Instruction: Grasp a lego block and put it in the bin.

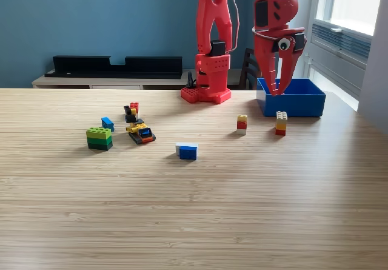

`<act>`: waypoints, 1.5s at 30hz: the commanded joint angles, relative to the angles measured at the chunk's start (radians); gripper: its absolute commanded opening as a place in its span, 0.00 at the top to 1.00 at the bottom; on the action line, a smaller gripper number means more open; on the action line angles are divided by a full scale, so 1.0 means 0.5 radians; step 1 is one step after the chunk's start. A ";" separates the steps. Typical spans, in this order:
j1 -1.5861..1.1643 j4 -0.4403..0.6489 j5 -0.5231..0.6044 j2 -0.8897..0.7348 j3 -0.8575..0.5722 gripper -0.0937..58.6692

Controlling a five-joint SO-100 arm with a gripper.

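Blue bin (292, 105), scattered lego blocks (187, 151) on table.

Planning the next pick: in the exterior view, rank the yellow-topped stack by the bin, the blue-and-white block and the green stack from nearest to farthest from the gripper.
Gripper hangs over the bin.
1. Yellow-topped stack, just in front of the bin.
2. Blue-and-white block, mid-table.
3. Green stack, far on the view's left.

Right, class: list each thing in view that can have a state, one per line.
gripper: pointing down over the bin, jaws nearly shut, nothing visibly held
bin: upright, open-topped, contents hidden
green block stack: upright on table
blue-and-white block: lying flat
two small block towers: standing near bin
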 commanded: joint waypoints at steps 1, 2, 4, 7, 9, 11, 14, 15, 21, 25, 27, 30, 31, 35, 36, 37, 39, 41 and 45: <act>-0.074 -0.028 -0.052 0.126 -0.083 0.97; -0.083 -0.028 -0.061 0.126 -0.083 0.93; -0.101 -0.028 -0.086 0.123 -0.083 0.88; -0.117 -0.028 -0.123 0.123 -0.083 0.78; -0.120 -0.028 -0.153 0.120 -0.086 0.73; -0.123 -0.028 -0.178 0.117 -0.086 0.70; -0.126 -0.028 -0.239 0.114 -0.067 0.66; -0.129 -0.028 -0.264 0.114 -0.052 0.64; -0.175 -0.028 -0.393 0.110 0.092 0.56; -0.190 -0.025 -0.442 0.110 0.218 0.49; -0.181 -0.028 -0.466 0.110 0.273 0.47; -0.153 -0.028 -0.512 0.110 0.316 0.45; -0.144 -0.028 -0.531 0.110 0.328 0.45; -0.107 -0.049 -0.589 0.110 0.380 0.44; -0.101 -0.071 -0.592 0.110 0.396 0.44; -0.095 -0.098 -0.595 0.110 0.411 0.44; -0.089 -0.135 -0.598 0.110 0.426 0.44; -0.086 -0.163 -0.601 0.107 0.439 0.43; -0.089 -0.239 -0.604 0.107 0.472 0.42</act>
